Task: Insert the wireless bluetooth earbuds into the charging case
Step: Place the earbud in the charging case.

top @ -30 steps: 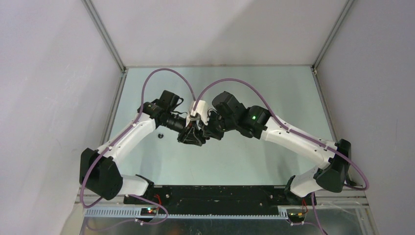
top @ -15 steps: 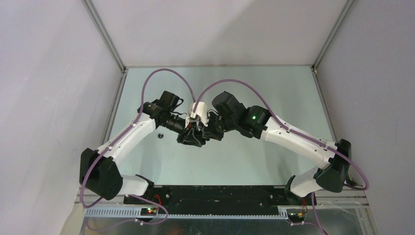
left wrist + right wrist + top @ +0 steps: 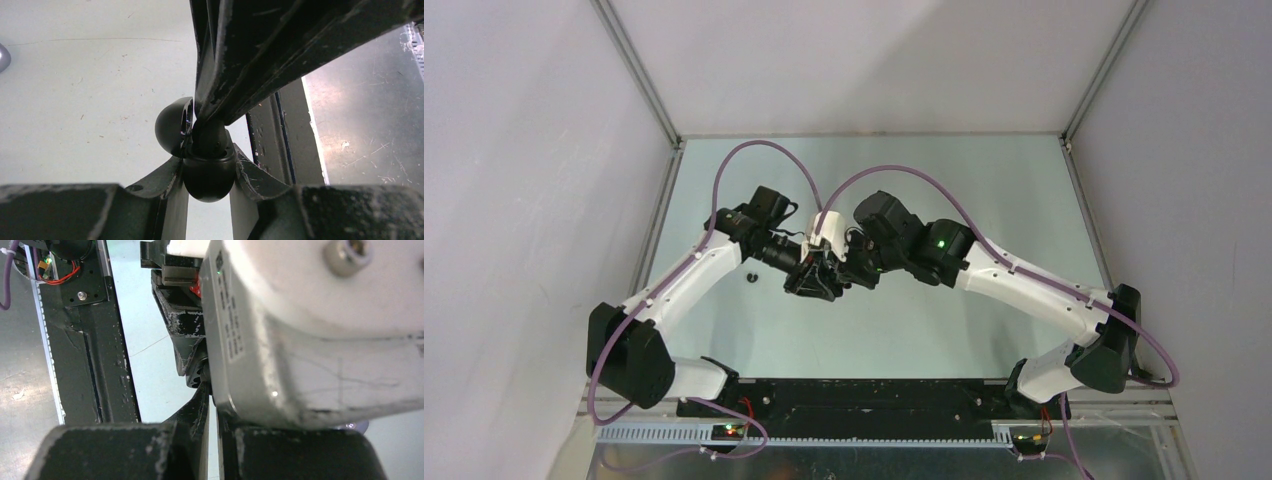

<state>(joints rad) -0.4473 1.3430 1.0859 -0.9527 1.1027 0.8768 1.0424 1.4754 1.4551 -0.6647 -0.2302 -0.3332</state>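
Note:
A glossy black charging case [image 3: 209, 175] sits pinched between the two fingers of my left gripper [image 3: 209, 167], its domed lid [image 3: 171, 131] swung open to the left. My right gripper [image 3: 209, 119] comes down from above, jaws shut, its tips reaching into the case's open top. What lies between those tips is hidden. In the right wrist view the right gripper [image 3: 211, 390] shows only a thin slit between its fingers. From above, both grippers meet mid-table, left [image 3: 814, 284] and right [image 3: 840, 272]. One black earbud [image 3: 751, 277] lies on the table left of them.
A pale rounded thing [image 3: 2, 57] sits at the left edge of the left wrist view. The black base rail [image 3: 844, 400] runs along the near edge. Grey walls and metal posts [image 3: 639, 70] enclose the table [image 3: 984, 180].
The right wrist has edged slightly left over the case. The left arm and the earbud on the table have stayed where they were.

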